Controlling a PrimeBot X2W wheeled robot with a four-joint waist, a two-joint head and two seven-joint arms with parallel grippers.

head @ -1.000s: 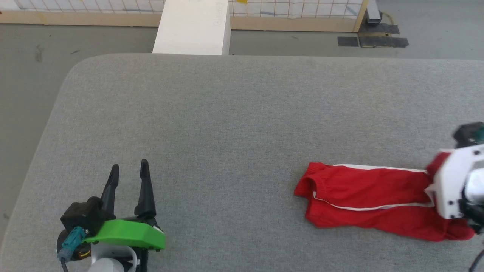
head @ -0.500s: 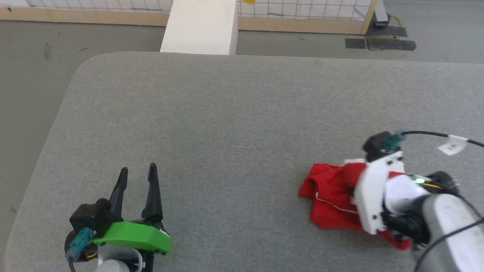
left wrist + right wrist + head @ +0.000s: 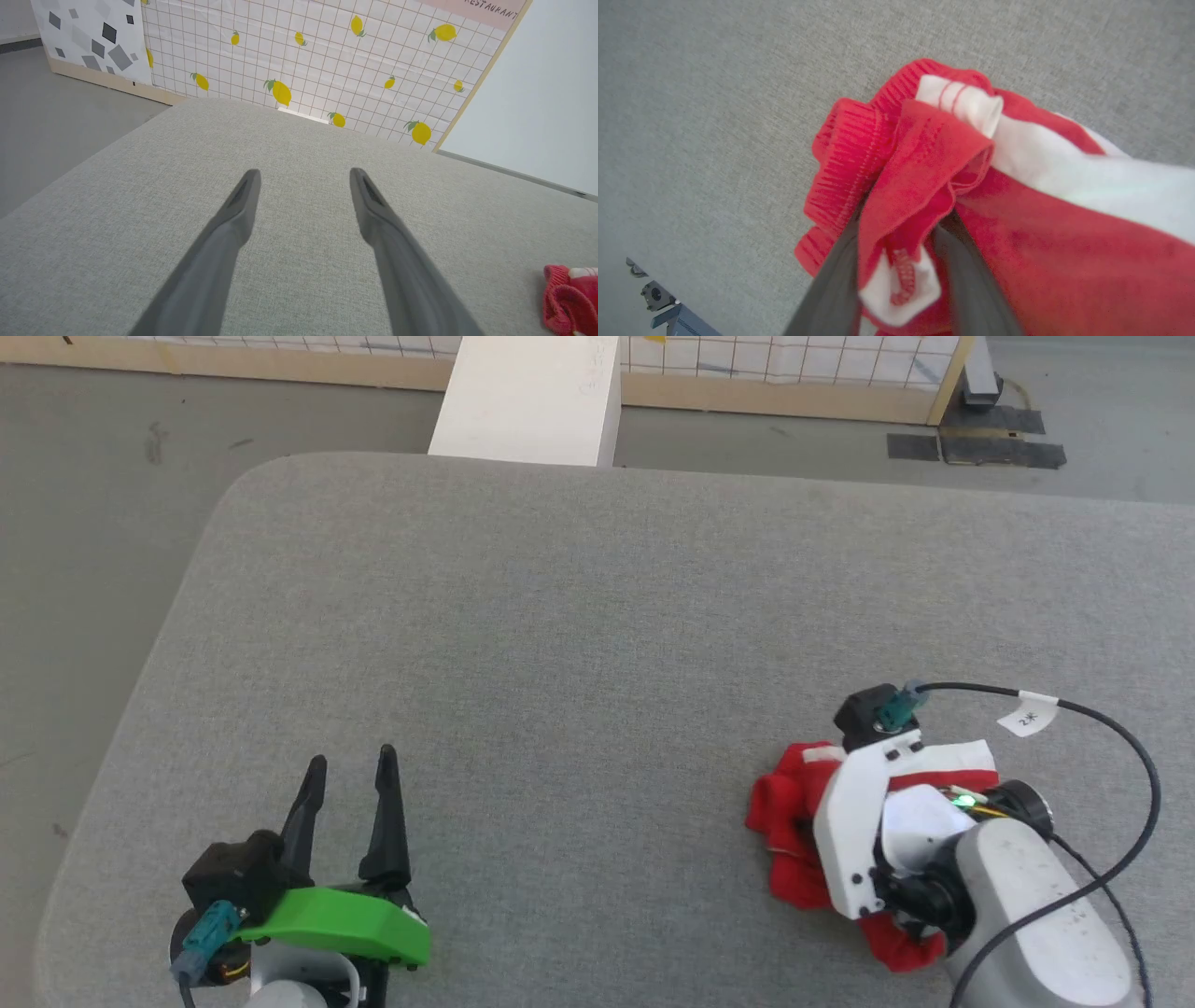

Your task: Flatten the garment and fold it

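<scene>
**Red shorts bunched between the right gripper's opening fingers, left gripper spread and empty**

Nearest the robot, at the lower left of the head view, the left gripper is held above the grey padded table. A bright green cover sits on its wrist. Its two dark fingers are spread wide with nothing between them. The left wrist view shows only bare grey cloth in the gap.

At the lower right of the head view, the right arm's pale forearm and white wrist plate lie over the garment. In the right wrist view the right gripper has its fingers opening around a fold of the garment. A red flap with a white hem lies between them.

The garment is a crumpled heap on the table's right side, well apart from the left gripper. It is bright red, with a ribbed, gathered waistband curled at the front. A broad white band runs back along the top, and the layers are bunched over one another rather than flat. Its red edge also shows at the lower right of the left wrist view.

A black cable with a white tag loops from the right wrist over the table.

Beyond the table's far edge are grey floor and a white block standing against the table. Behind them is a wood-framed grid panel printed with lemons.
</scene>
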